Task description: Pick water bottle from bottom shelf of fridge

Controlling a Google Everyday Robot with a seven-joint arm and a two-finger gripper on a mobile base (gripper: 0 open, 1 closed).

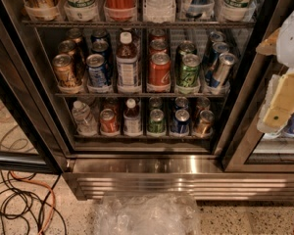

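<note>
Approach step: the pincer (283, 99) hangs at 3 o'clock, spread wide open. The water bottle (81, 115) stands at 9 o'clock on the fridge's (147, 180) bottom shelf, so the next move is probably a reach toward 8 o'clock.

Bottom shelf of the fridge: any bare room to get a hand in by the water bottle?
Crowded row: water bottle leftmost, red can close on its right, fridge frame on its left. Free: the gap above the can tops under the middle rack, and the bare steel ledge in front. Gripper is at the right edge, outside the shelf.
</note>
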